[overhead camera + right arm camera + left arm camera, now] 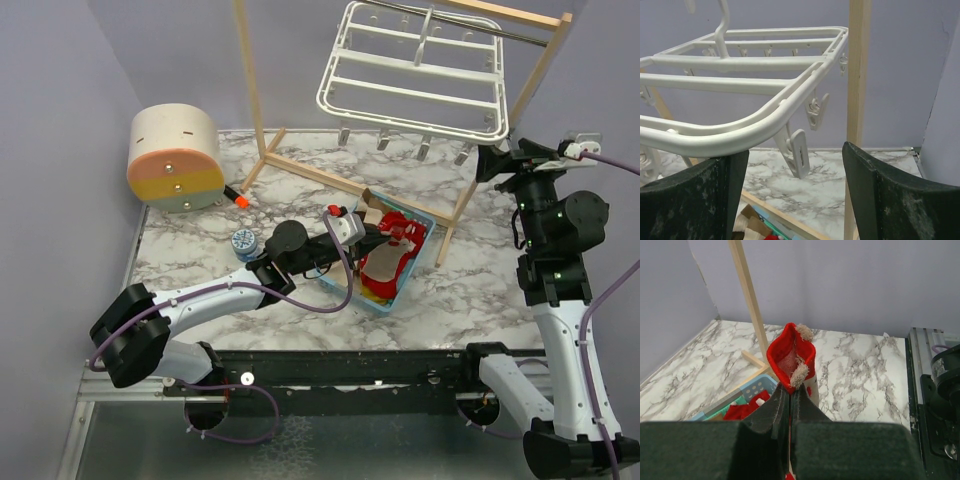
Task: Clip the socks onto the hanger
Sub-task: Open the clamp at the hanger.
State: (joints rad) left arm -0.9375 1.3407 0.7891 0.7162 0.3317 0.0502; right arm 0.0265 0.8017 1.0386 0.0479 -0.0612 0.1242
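My left gripper (380, 236) is over the light-blue basket (428, 222), shut on the cuff of a red sock (402, 234). In the left wrist view that red sock (790, 359) stands up out of the closed gripper (790, 392), with pale fuzzy tufts at its opening. More red and teal socks (747, 407) lie in the basket (759, 386). The white hanger (415, 70) hangs from the wooden stand. My right gripper (488, 160) is open at its near right corner. In the right wrist view a dangling clip (800, 150) hangs between my open right gripper (795, 167) fingers, below the hanger's rim (740, 132).
The wooden stand's post (858, 75) rises just right of the clip, and its base bar (330, 178) crosses the table behind the basket. A round beige, orange and yellow container (175, 158), an orange-tipped object (238, 199) and a small blue round object (243, 241) sit at the left.
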